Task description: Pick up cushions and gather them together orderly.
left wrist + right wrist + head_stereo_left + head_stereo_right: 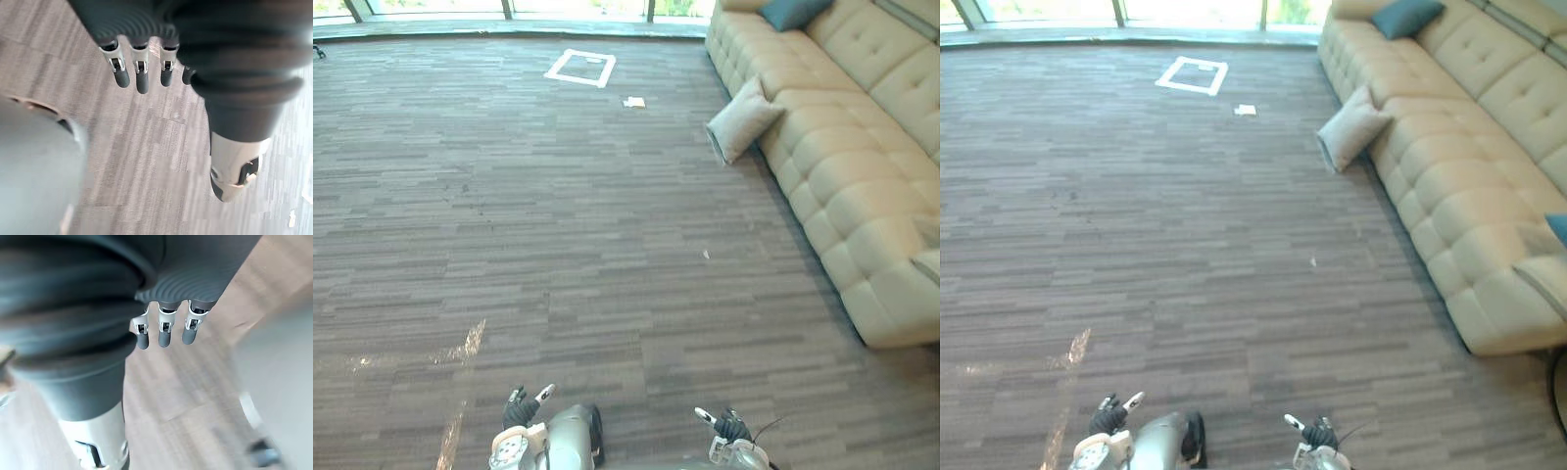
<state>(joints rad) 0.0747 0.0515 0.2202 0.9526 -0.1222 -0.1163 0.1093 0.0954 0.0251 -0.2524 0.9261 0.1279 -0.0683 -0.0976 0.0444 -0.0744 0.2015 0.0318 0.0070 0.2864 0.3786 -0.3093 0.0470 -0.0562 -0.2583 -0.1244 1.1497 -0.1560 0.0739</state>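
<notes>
A pale grey cushion (741, 119) leans on the floor against the front of the cream tufted sofa (847, 147). A teal cushion (793, 12) lies on the sofa's far end, and the corner of another teal cushion (1557, 227) shows on the near seat. My left hand (522, 406) hangs low at the bottom of the eye views, its fingers (142, 76) relaxed and straight, holding nothing. My right hand (728, 425) hangs low to the right, its fingers (165, 333) also straight and empty. Both hands are far from the cushions.
Grey striped carpet covers the floor. A white taped square (580, 68) and a small white scrap (634, 102) lie far ahead near the windows. A tiny speck (706, 255) lies mid-floor. The sofa runs along the right side.
</notes>
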